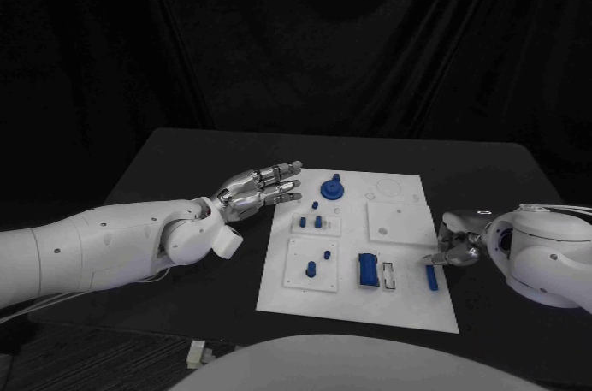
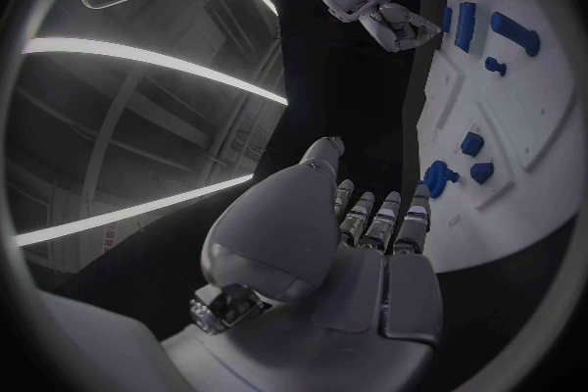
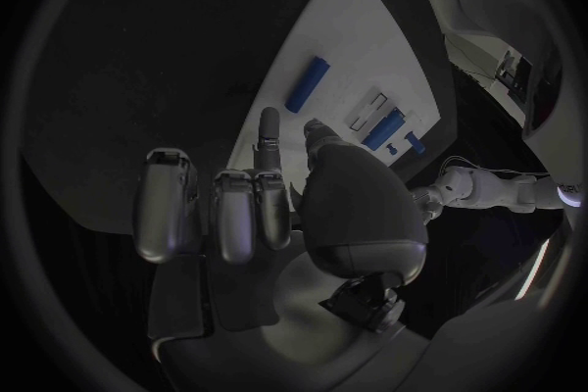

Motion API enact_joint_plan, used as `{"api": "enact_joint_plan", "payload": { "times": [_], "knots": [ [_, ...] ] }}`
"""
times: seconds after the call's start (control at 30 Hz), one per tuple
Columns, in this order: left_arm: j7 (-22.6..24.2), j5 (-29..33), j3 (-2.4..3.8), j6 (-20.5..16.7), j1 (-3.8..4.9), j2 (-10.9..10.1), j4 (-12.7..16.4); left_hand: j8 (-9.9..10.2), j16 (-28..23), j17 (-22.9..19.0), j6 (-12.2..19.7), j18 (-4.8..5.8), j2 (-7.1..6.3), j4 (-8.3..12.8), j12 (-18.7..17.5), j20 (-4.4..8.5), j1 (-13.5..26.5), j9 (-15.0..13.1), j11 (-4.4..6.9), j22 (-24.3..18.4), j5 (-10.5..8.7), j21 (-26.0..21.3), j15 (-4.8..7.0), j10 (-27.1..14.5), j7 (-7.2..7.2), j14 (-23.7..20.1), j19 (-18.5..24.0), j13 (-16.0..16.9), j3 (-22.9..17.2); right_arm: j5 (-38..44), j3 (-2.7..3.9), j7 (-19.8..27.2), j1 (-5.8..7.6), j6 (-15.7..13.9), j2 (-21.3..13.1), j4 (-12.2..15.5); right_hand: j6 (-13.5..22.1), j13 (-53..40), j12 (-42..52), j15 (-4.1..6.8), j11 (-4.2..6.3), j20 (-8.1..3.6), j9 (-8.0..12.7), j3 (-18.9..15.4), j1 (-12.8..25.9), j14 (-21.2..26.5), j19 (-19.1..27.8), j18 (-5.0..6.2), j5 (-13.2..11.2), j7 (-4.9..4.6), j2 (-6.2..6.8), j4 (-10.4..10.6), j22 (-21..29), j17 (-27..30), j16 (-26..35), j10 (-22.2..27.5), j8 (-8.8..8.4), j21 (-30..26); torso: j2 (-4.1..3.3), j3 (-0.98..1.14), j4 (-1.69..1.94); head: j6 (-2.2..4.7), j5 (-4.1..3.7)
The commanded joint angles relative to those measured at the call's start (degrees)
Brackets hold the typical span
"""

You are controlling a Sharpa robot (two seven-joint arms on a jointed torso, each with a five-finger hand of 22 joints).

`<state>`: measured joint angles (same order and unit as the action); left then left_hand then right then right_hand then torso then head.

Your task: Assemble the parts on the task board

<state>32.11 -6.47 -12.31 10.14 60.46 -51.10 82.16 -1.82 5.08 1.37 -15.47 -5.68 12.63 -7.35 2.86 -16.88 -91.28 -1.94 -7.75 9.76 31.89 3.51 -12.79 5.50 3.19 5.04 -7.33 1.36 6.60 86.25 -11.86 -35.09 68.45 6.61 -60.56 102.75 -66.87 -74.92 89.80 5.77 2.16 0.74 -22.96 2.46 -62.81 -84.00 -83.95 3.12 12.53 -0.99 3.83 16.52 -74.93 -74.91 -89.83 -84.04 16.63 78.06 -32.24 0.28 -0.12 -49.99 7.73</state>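
Black desk (image 1: 185, 160) carried the task board (image 1: 358, 305). I found my left hand (image 1: 257, 188) spread and empty beside its left edge. My right hand (image 1: 454, 241), fingers closed, held nothing near the blue bar (image 1: 432, 276); grasping it seemed next.

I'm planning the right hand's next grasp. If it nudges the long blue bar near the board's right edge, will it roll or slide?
The blue bar looks stiff, small and probably light. It lies flat on the task board by the right hand; its long, rounded shape suggests that a sideways nudge may roll it, and the smooth surface may let it slide.
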Motion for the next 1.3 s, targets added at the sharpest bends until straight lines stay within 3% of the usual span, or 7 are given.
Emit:
{"api": "enact_joint_plan", "payload": {
  "times": [0.03, 0.23, 0.47, 0.73, 1.03, 1.3],
  "knots": [
    [0.8, 0.1, 0.06, 0.6, -0.07, 0.1, 0.1, -0.3, 0.2, 0.1, -0.2, 0.26, 0.36, 0.2, 0.2, 0.04, 0.4, -0.1, -0.35, 0.0, 0.36, 0.3, -0.31, 0.1, 0.24, 0.0, -0.3, 0.1, -0.2, 0.1, 0.0, -1.3, -0.34, 1.2, 0.2, -0.2, -0.4, -15.1, 0.2, 0.3, 0.45, -0.18, 0.1, 0.0, 0.3, -5.8, -0.9, -0.33, -0.3, -0.15, -0.21, 0.1, -11.4, -13.9, 0.3, -6.0, -0.35, -0.2, 0.04, -0.02, 0.02, -0.01, -0.06],
    [0.8, 0.1, 0.06, 0.7, -0.09, 0.2, 0.0, -0.3, 0.2, 0.1, -0.2, 0.26, 0.36, 0.2, 0.2, 0.04, 0.4, -0.1, -0.35, 0.0, 0.36, 0.3, -0.31, 0.1, 0.24, 0.0, -0.3, 0.1, -0.2, -0.1, 0.0, -1.3, -1.06, 0.8, 0.4, -0.4, 0.0, -15.1, 0.2, 0.37, 0.4, -0.25, 0.2, 0.1, 0.0, -5.7, -0.8, -0.28, -0.5, -0.28, -0.34, -0.1, -11.3, -13.4, 0.6, -6.0, -1.03, -0.4, 0.01, 0.0, 0.01, -0.01, -0.18],
    [0.7, 0.1, 0.06, 0.7, -0.1, 0.2, 0.0, -0.3, 0.2, 0.1, -0.2, 0.26, 0.36, 0.2, 0.2, 0.04, 0.4, -0.1, -0.35, 0.0, 0.36, 0.3, -0.31, 0.1, 0.24, 0.0, -0.3, 0.1, -0.2, -0.2, 0.0, -1.3, -2.14, -0.2, 0.8, -0.9, 1.5, -15.1, 0.2, 0.35, 0.09, -0.34, 0.7, 0.5, -2.2, -5.4, -0.5, -0.11, 0.4, -0.77, -0.21, -0.5, -11.1, -12.0, 1.2, -6.0, -3.0, -1.3, 0.03, -0.02, -0.01, -0.01, -0.08],
    [0.7, 0.1, 0.06, 0.8, -0.12, 0.2, 0.0, -0.3, 0.2, 0.1, -0.2, 0.26, 0.36, 0.2, 0.2, 0.04, 0.4, -0.1, -0.35, 0.0, 0.36, 0.3, -0.31, 0.1, 0.24, 0.0, -0.3, 0.1, -0.2, -0.2, 0.0, -1.3, -3.19, -1.8, 1.3, -1.2, 1.5, -15.1, 0.2, 0.28, 0.05, -0.27, 0.8, 0.9, -3.9, -5.2, -0.4, -0.03, 1.4, -0.82, -0.34, -1.1, -10.9, -11.3, 1.6, -6.0, -3.59, -1.7, 0.0, 0.0, 0.0, -0.01, -0.01],
    [0.7, 0.1, 0.06, 0.9, -0.15, 0.3, 0.0, -0.3, 0.2, 0.1, -0.1, 0.3, 0.36, 0.3, 0.2, 0.04, 0.5, -0.1, -0.43, -0.1, 0.36, 0.2, -0.32, 0.1, 0.29, -0.1, -0.3, 0.1, -0.3, -0.2, -0.01, -1.3, -3.97, -4.1, 1.9, -1.5, 2.0, -15.1, 0.2, 0.16, 0.1, -0.19, 0.8, 1.6, -7.3, -5.0, 0.0, 0.2, 5.0, -0.85, -0.3, -2.8, -10.6, -10.2, 2.2, -6.0, -4.68, -3.0, 0.02, -0.01, -0.01, -0.01, 0.11],
    [0.7, 0.1, 0.06, 0.9, -0.17, 0.3, 0.0, -0.3, 0.2, 0.1, -0.1, 0.33, 0.37, 0.3, 0.2, 0.04, 0.5, -0.1, -0.46, -0.2, 0.37, 0.2, -0.32, 0.1, 0.3, -0.1, -0.3, 0.1, -0.3, -2.3, -0.01, -1.4, -4.23, -4.8, 2.0, -1.6, 3.6, -15.1, 0.2, -0.3, -0.18, 0.21, 0.8, 2.4, -11.1, -4.8, 0.7, 0.54, 7.5, -1.27, -0.12, -5.6, -10.1, -9.2, 2.7, -6.0, -5.49, -4.8, 0.0, 0.01, 0.03, -0.01, 0.25]
  ]
}}
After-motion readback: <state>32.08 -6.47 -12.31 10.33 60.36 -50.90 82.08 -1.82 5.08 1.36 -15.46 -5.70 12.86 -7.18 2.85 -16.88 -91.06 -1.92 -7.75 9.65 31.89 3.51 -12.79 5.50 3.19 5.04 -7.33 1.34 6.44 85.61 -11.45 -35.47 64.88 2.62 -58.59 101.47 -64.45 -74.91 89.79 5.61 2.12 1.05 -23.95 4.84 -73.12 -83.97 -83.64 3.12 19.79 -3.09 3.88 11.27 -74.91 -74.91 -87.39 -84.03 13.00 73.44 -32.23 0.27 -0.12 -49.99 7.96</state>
